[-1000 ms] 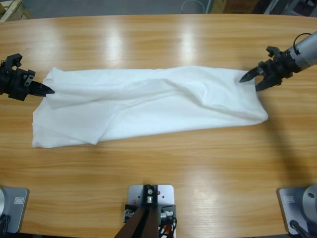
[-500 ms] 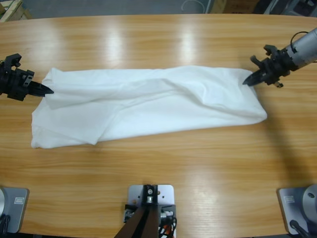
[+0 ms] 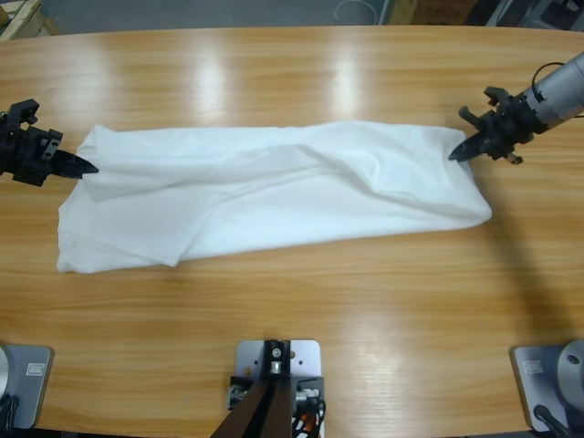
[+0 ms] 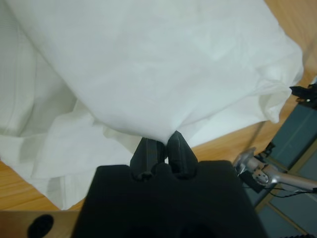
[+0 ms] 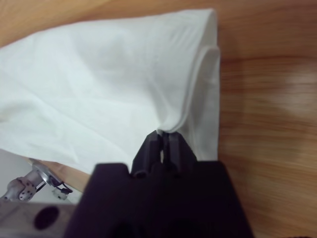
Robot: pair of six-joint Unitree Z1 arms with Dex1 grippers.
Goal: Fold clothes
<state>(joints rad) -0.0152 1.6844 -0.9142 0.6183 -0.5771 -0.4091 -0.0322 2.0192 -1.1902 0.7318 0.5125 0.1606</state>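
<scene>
Two grippers pinch one white T-shirt (image 3: 274, 196), which lies stretched in a long band across the middle of the wooden table (image 3: 292, 310). From above, the left gripper (image 3: 88, 168) sits at the shirt's left end and the right gripper (image 3: 456, 153) at its right end, each with its tips at a far corner of the cloth. The near edge sags toward the camera on the left and rests flat on the wood.

Along the left wrist, the left gripper (image 4: 161, 144) has its jaws pressed together on a bunched fold of the T-shirt (image 4: 148, 64), which fills most of the picture. The other arm shows small in the background, beyond the cloth.

Along the right wrist, the right gripper (image 5: 163, 140) is likewise clamped narrow on the T-shirt (image 5: 99, 84), at a curled hem, with bare table (image 5: 267, 99) beside it.

To fold well, both ends should probably rise and travel together at an even pace, keeping the cloth taut enough that the far edge lands square over the near one; uneven pull would likely skew the fold or drag the shirt.

How many layers each gripper holds cannot be made out, since the folds hide the pinch. No printed mark or collar is visible, and the sleeves are lost in the wrinkles.
</scene>
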